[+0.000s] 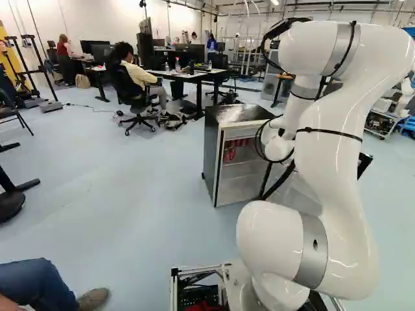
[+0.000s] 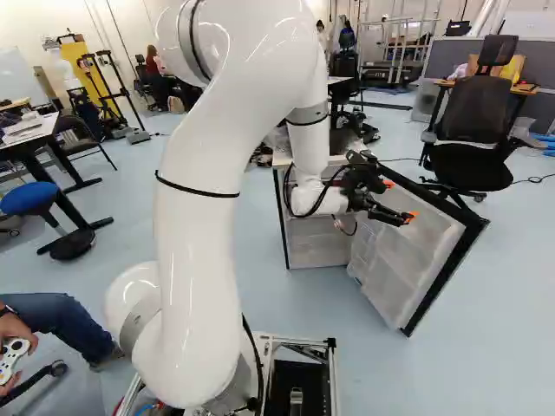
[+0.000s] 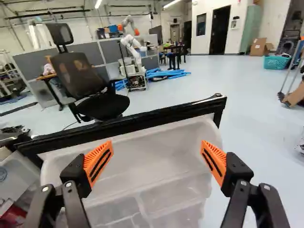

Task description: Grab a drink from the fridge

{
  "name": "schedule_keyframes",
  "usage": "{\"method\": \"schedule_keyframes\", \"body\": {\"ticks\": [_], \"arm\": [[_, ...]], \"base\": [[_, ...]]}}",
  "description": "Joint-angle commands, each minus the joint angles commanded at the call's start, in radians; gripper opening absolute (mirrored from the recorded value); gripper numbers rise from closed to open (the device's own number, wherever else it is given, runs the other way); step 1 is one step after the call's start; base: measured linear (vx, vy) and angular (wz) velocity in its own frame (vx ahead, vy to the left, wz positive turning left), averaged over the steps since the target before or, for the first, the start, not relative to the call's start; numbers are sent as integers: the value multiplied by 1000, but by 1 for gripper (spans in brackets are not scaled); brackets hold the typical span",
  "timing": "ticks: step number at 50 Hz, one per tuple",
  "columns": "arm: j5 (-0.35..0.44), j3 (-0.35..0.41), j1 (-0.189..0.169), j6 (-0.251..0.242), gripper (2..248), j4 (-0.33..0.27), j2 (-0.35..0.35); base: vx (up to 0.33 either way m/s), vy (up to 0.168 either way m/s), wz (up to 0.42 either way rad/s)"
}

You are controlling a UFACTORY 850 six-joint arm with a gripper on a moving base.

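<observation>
Claw, its fingers apart, at the open door of the fridge; red cans inside. Likely fault: a low sweep toward them could catch the door and swing it shut.

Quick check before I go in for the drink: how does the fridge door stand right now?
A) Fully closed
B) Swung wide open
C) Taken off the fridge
B: the door stands swung out from the fridge, its shelved inner side exposed and red cans showing inside the fridge.
</observation>
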Motion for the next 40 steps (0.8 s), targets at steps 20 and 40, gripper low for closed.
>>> {"method": "schedule_keyframes", "body": {"ticks": [20, 40], "arm": [[-12, 99, -22, 0, 247, -210, 69], [-25, 191, -49, 0, 247, -420, 136]], "base": [[0, 0, 0], [0, 0, 0]]}}
